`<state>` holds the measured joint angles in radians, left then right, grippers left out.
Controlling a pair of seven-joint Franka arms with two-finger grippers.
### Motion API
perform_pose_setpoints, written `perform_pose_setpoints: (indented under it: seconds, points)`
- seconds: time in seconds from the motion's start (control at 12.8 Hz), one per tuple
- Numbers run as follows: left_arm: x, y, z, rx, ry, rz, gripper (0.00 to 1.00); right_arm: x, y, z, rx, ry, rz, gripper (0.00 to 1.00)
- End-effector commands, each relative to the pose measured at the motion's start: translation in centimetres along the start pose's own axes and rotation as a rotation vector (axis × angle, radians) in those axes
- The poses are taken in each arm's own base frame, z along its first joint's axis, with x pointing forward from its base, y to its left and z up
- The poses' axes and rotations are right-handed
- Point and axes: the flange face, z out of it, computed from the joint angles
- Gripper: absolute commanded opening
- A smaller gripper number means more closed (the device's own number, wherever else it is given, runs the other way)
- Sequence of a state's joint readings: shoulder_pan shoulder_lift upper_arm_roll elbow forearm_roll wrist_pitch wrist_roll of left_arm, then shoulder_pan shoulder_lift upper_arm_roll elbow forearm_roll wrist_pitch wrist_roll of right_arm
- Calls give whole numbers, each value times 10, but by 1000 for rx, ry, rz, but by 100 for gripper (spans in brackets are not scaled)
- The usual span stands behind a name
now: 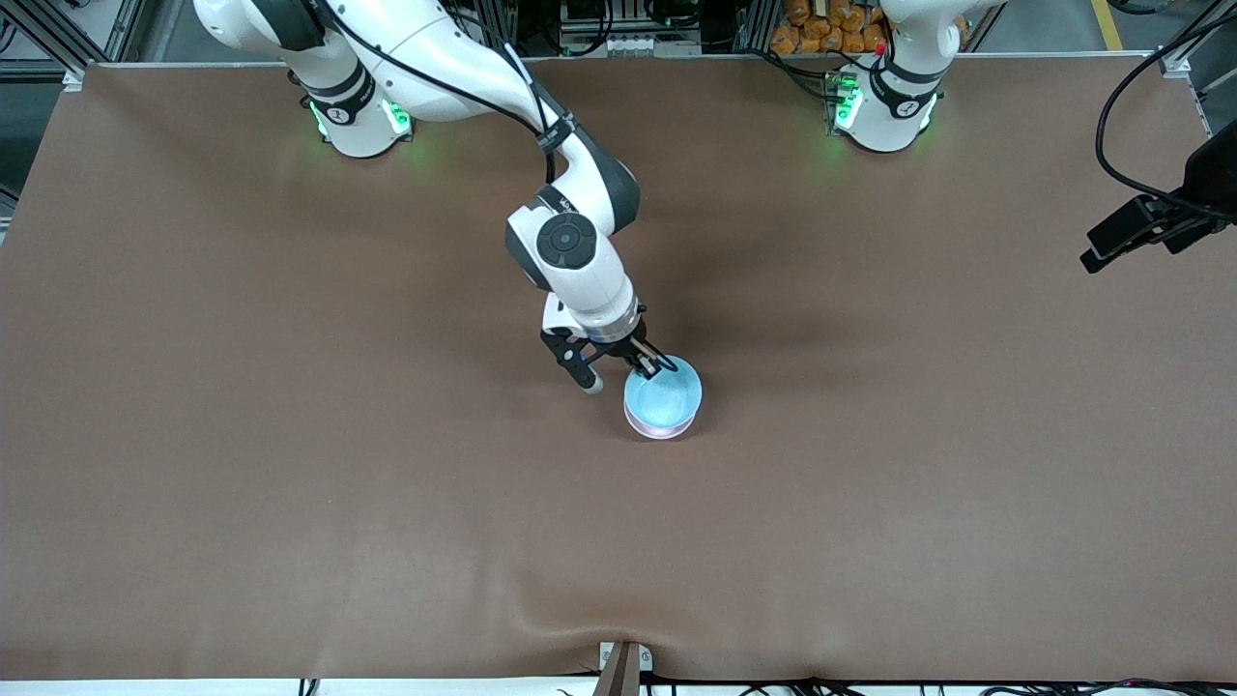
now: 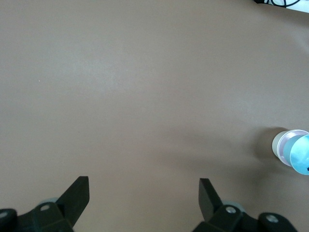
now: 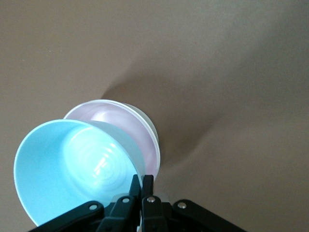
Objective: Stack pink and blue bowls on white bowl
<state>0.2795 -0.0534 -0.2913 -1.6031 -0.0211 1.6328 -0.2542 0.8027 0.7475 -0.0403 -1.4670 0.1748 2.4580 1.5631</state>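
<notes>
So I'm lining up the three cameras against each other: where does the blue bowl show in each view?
Front view: blue bowl near the table's middle, over the pink bowl, its rim pinched by the shut right gripper.
Left wrist view: small, at the picture's edge, past the open left gripper.
Right wrist view: large and tilted, right at the fingers.
Shared landmark: the pink bowl's rim under it.

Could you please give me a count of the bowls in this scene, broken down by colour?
blue bowl: 1, pinched at its rim by the right gripper
pink bowl: 1, under the blue one
white bowl: 1, at the bottom, only an edge showing
Total: 3
</notes>
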Motion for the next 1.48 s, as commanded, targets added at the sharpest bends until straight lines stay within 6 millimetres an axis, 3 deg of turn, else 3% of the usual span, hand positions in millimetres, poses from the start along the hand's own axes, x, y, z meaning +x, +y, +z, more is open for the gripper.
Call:
perform_pose_setpoints:
  seconds: [0.0, 0.16, 0.31, 0.39, 0.47, 0.78, 0.94, 1.17, 1.41]
  points:
    - [-8, 11, -22, 12, 18, 43, 100, -6, -3, 6, 5, 32, 21, 0]
    - [-13, 24, -42, 5, 27, 71, 100, -8, -2, 9, 3, 34, 17, 0]
    - [-14, 31, -42, 0, 25, 106, 100, -4, -1, 13, -3, 61, -10, 4]
    - [-10, 15, -43, -3, 28, 84, 100, 1, -1, 12, -7, 85, -29, 49]
    - [-10, 12, -42, -6, 18, 97, 100, 1, -3, 9, -2, 92, -33, 99]
    - [-12, 11, -35, 1, -11, 101, 100, 17, -16, -22, 35, 113, -25, 100]
    - [-12, 11, -35, 1, -11, 110, 100, 38, -26, -63, 59, 132, -13, 100]
    - [-14, 14, -32, 5, -30, 122, 100, 92, -18, -128, -67, 125, -175, 100]
    - [-10, 19, -15, -1, -80, 142, 100, 166, 5, -179, -178, 92, -304, 100]
